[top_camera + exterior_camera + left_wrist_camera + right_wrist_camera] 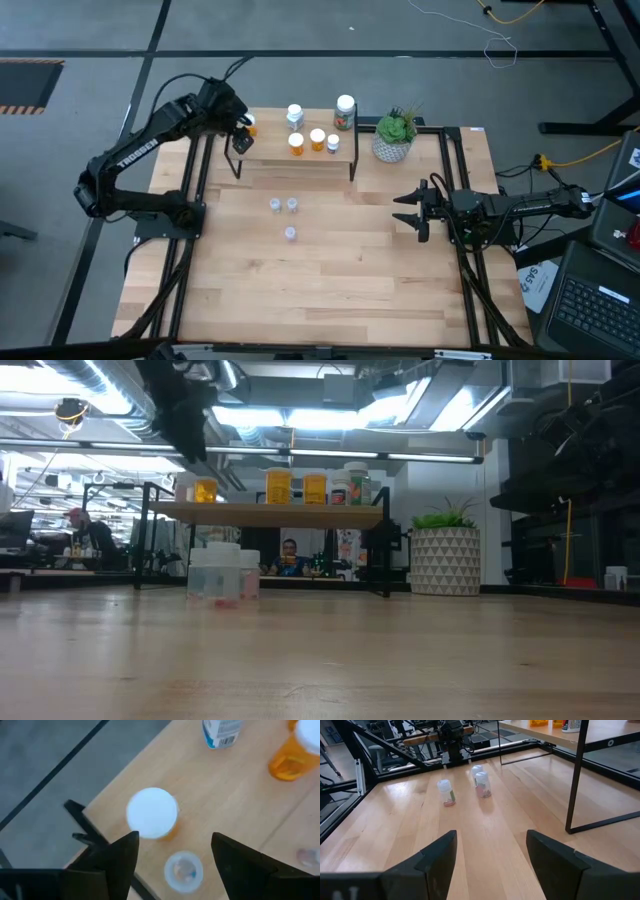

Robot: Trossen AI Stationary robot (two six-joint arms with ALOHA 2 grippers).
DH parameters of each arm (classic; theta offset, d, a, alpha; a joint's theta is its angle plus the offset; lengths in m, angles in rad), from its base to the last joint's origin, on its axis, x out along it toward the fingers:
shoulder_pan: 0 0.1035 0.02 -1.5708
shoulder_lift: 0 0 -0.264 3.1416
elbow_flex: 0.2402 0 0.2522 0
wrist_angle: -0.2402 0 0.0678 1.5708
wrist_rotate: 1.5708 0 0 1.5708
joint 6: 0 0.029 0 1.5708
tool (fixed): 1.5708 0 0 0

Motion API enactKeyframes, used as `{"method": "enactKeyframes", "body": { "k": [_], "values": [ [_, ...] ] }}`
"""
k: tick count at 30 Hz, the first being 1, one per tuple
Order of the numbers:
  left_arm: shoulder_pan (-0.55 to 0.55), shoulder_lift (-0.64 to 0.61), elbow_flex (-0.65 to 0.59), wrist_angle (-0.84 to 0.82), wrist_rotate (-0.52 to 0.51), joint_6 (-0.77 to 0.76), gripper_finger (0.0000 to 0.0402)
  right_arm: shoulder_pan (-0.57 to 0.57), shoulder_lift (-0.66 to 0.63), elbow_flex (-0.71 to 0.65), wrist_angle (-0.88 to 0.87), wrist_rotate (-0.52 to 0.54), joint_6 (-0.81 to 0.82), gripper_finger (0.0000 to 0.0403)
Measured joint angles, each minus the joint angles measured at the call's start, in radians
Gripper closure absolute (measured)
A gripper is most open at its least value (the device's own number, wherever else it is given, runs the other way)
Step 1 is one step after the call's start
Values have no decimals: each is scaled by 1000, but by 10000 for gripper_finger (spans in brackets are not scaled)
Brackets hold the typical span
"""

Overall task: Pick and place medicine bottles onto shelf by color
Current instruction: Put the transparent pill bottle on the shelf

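The left arm reached from its base at the surface's left edge up and over to the left end of the shelf (295,158), its elbow bent outward. The left claw (242,132) hung above that end with its fingers (117,857) spread apart and gripping nothing. Directly below it stood a small clear bottle and, just beyond it, an orange bottle with a white cap (152,813), both upright on the plank near the shelf's corner, clear of both fingers.

Farther along the shelf stood a white bottle with a blue label (295,116), then two more orange bottles (297,143) and a tiny one beside them, and at the right end a larger bottle with a white cap (345,111). Three small clear bottles (282,205) stood on the wooden surface (330,270) in front of the shelf, two side by side and one apart, nearer the front.

A potted green plant (395,135) sat just right of the shelf. The right arm lay stretched low across the surface's right side, the right claw (408,211) pointing inward with its fingers (437,857) apart and empty, well away from the clear bottles.
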Motion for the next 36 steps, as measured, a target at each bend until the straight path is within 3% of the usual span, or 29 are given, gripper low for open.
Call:
{"method": "enactKeyframes", "body": {
  "k": [5,8,12,14,29,36],
  "values": [
    [-38,-1,133,-125,28,-68,156,0,0,0,0,0,0,162],
    [-85,-1,183,-214,170,-160,156,0,0,0,0,0,0,162],
    [-208,-3,154,-265,427,-193,156,0,0,0,0,0,0,162],
    [-301,0,127,-255,465,-198,156,0,0,0,0,0,0,162],
    [-867,6,-78,-182,53,-576,156,0,0,0,0,0,0,162],
    [-974,43,-281,52,-63,-654,156,0,0,0,0,0,0,162]
  ]
}}
